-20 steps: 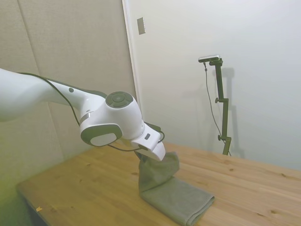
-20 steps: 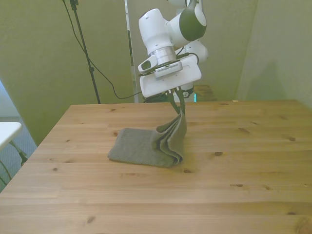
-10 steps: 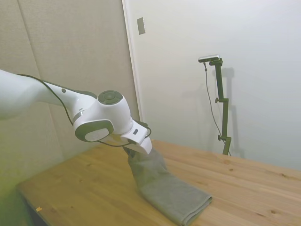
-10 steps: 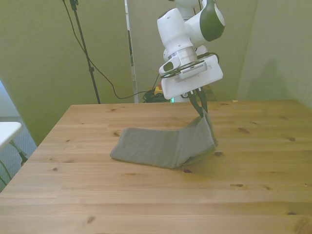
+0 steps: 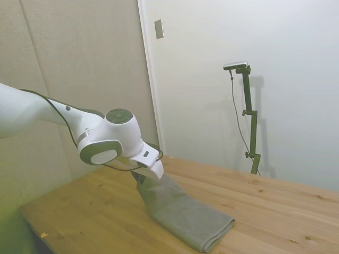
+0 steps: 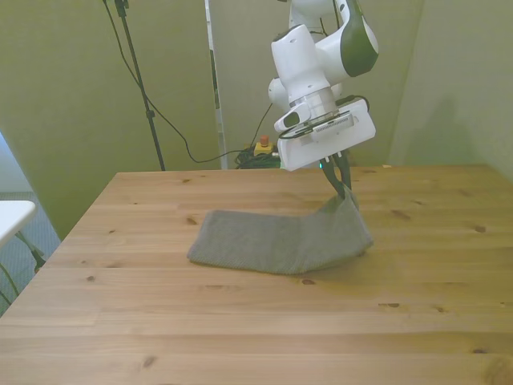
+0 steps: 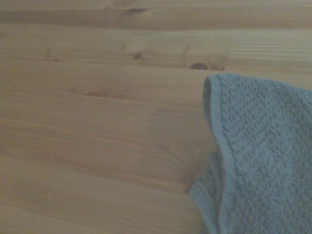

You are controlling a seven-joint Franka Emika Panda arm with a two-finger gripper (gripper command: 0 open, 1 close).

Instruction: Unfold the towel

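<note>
Mostly the towel (image 6: 276,239) lay flat mid-table (image 6: 240,321), one edge lifted at the front view's right. Soft, light, limp; likely best taken by a corner. The gripper (image 6: 343,186) was pinched closed on that raised edge.

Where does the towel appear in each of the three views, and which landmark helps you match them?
Side view: the towel lies low in the middle of the picture, one end lifted to the gripper.
Front view: it stretches across the middle, its raised end at the front view's right.
Wrist view: a hemmed edge fills one corner, close up.
Shared landmark: the wooden table under it.
</note>
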